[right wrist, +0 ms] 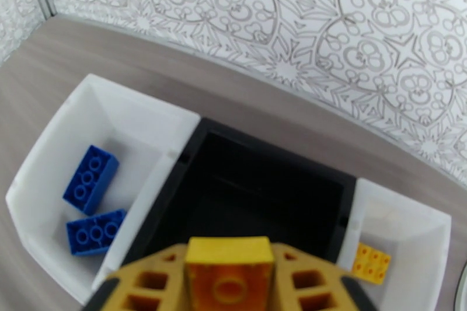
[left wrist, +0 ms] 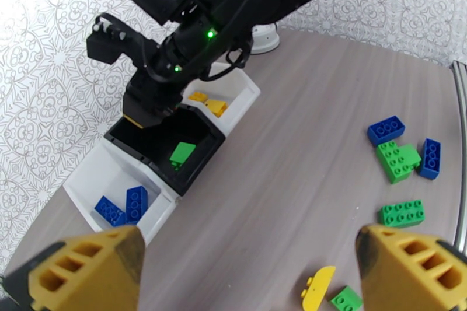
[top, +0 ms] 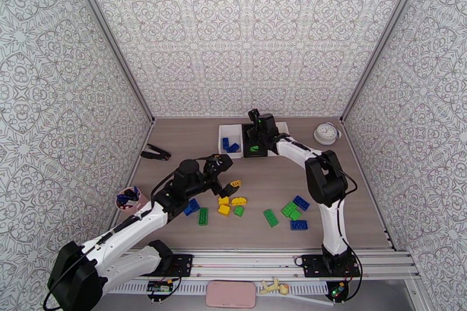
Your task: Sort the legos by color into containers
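The right tool is clamped on a yellow brick and hangs over the black bin, which holds a green brick. The yellows belong in the right bin, just beside it; the blues lie in the left bin. The main risk, as I judge it, is that letting go here drops yellow in with green. The three bins touch wall to wall, so a small sideways error picks the wrong one, and a brick released over a shared rim could fall either way. The tool should shift over the right bin before its jaws part. The clock stands near that bin's right side and the back wall is close behind, so room there is tight

The left tool stands wide apart and empty above the loose bricks on the desk. The two arms are well apart, with open desk between the pile and the bins
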You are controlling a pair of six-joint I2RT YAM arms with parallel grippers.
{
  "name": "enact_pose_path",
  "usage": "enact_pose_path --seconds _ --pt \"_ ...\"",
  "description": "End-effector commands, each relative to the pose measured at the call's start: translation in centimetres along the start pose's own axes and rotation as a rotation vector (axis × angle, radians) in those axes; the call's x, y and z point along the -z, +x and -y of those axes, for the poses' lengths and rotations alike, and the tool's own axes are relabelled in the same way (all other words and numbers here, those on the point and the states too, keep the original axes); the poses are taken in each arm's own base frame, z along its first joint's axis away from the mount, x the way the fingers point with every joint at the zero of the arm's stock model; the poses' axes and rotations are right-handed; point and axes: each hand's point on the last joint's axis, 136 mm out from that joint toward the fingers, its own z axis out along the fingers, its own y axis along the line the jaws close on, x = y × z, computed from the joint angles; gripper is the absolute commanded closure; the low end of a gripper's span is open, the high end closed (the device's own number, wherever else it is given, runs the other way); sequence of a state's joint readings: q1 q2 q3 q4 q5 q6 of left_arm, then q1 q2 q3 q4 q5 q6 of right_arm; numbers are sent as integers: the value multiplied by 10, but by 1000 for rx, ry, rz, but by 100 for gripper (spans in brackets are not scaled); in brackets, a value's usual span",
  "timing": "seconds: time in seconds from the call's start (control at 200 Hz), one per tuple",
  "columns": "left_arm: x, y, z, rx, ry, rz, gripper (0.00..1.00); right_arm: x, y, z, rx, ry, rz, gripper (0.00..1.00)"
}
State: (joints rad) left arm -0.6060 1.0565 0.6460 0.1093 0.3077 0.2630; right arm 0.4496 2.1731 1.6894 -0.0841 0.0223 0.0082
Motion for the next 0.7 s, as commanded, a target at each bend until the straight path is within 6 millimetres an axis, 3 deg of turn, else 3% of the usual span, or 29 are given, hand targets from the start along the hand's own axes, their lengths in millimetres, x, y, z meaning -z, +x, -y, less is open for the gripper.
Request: enact_pose_path --seconds 0.0,0.165,0.365,0.5,0.695 --pt "0 1 -5 21 -28 4 0 -3 -7 18 -121 25 -44 73" --pt "-5 7 -2 41 -8 -7 0 -2 -5 30 -227 57 -127 72" --pt "-9 10 0 46 7 -3 0 11 -4 72 -338 176 -128 72" --pt "-12 10 4 46 31 1 0 16 7 96 -383 221 -136 72" --pt "-15 11 6 44 43 2 0 13 27 114 -380 267 -164 67"
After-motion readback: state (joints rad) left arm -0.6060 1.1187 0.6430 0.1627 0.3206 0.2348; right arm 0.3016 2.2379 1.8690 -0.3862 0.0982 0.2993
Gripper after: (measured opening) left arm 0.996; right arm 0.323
